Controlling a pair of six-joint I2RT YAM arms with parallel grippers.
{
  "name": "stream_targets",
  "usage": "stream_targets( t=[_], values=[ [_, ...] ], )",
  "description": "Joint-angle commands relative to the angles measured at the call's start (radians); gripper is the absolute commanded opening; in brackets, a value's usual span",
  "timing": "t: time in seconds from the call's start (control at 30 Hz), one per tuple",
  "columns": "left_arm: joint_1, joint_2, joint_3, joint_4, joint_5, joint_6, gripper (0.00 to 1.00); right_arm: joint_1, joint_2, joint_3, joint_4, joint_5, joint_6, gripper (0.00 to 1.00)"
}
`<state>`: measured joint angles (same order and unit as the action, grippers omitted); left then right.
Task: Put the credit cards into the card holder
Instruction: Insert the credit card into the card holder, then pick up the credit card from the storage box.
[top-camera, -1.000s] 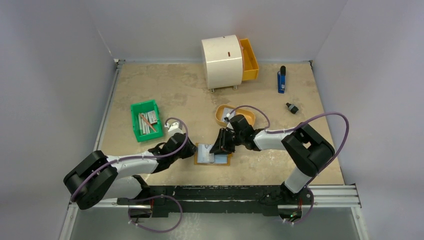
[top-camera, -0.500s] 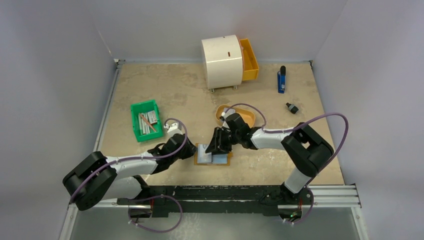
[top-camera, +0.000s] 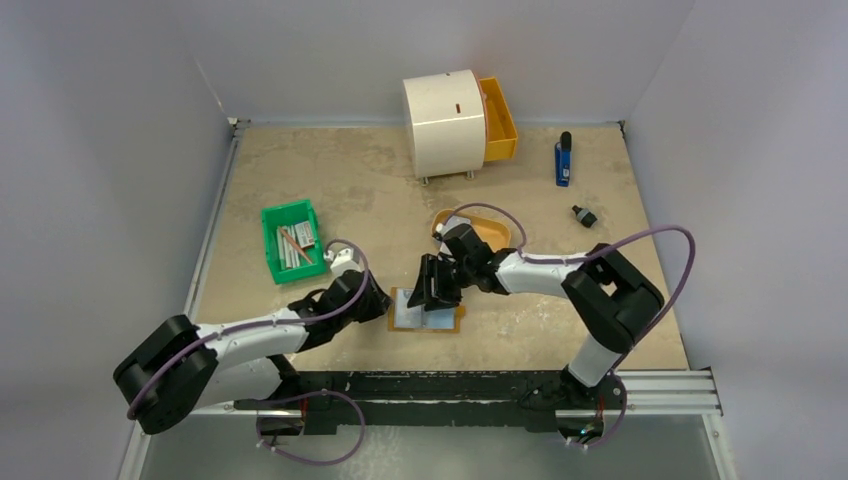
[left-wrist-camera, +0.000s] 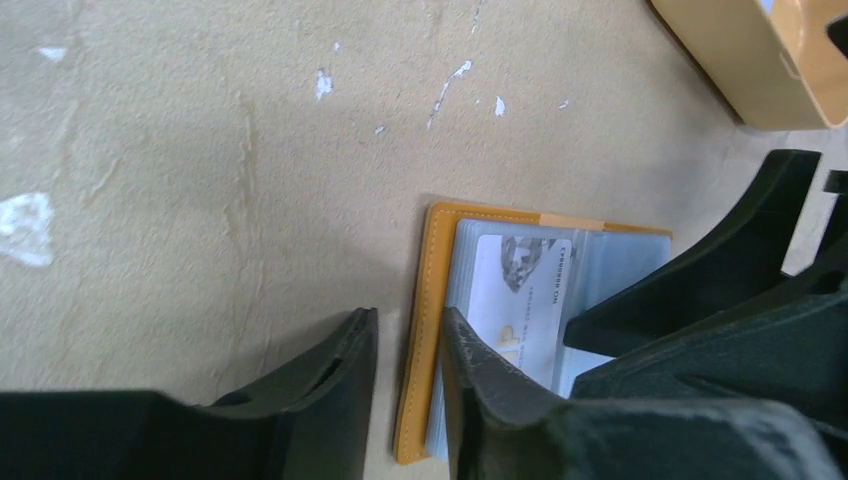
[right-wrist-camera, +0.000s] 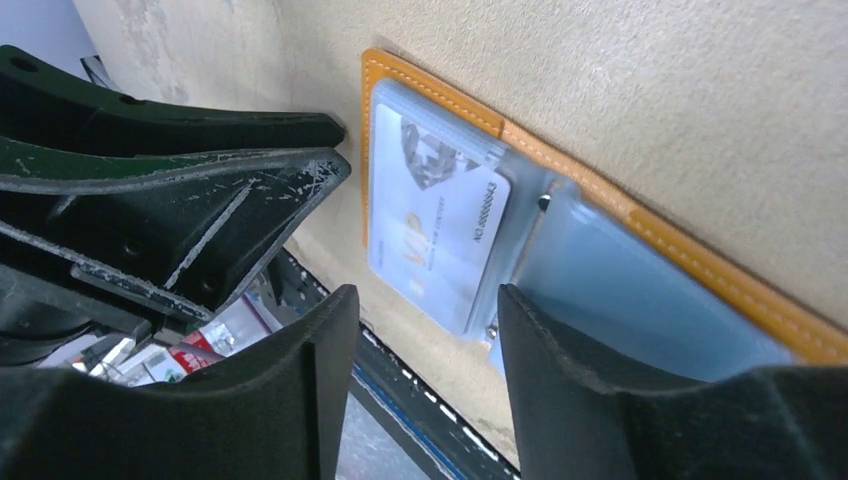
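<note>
The tan card holder lay open on the table, and one pale credit card sat in its clear sleeve. The left gripper stood over the holder's edge with a narrow gap, holding nothing. The right gripper hovered above the card, wider apart and empty.

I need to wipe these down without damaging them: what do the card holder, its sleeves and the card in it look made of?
The card holder looks like tan leather or an imitation: matte, stitched along the edge. Its sleeves look like clear soft plastic, slightly bluish, with the card visible through them. The card is probably glossy white plastic, with printing on it.
</note>
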<state>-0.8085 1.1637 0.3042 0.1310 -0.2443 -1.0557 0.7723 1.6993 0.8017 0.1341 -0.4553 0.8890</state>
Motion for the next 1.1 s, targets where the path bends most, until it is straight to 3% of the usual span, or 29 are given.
stream_targets(
  t=[0.0, 0.1, 0.27, 0.4, 0.53, 0.6, 0.87, 1.07],
  values=[
    [-0.007, -0.089, 0.005, -0.160, -0.063, 0.009, 0.35, 0.004, -0.109, 0.059, -0.172, 0.070, -0.071, 0.59],
    [-0.006, -0.155, 0.039, -0.246, -0.097, 0.008, 0.48, 0.003, -0.199, 0.092, -0.286, 0.129, -0.095, 0.71],
    [-0.007, -0.244, 0.125, -0.374, -0.139, 0.028, 0.56, 0.003, -0.373, 0.193, -0.504, 0.380, -0.175, 0.72],
    [-0.007, -0.293, 0.200, -0.426, -0.203, 0.077, 0.57, -0.035, -0.515, 0.128, -0.417, 0.642, -0.256, 0.70],
    [-0.006, -0.315, 0.258, -0.433, -0.247, 0.114, 0.57, -0.289, -0.499, 0.100, -0.296, 0.410, -0.201, 0.71],
    [-0.008, -0.315, 0.274, -0.425, -0.250, 0.120, 0.57, -0.341, -0.452, 0.087, -0.215, 0.341, -0.167, 0.71],
    [-0.006, -0.296, 0.270, -0.434, -0.231, 0.096, 0.53, -0.392, -0.215, 0.141, -0.093, 0.320, -0.110, 0.72],
    [-0.007, -0.300, 0.230, -0.403, -0.215, 0.069, 0.53, -0.395, -0.055, 0.219, -0.114, 0.316, -0.107, 0.71]
  ],
)
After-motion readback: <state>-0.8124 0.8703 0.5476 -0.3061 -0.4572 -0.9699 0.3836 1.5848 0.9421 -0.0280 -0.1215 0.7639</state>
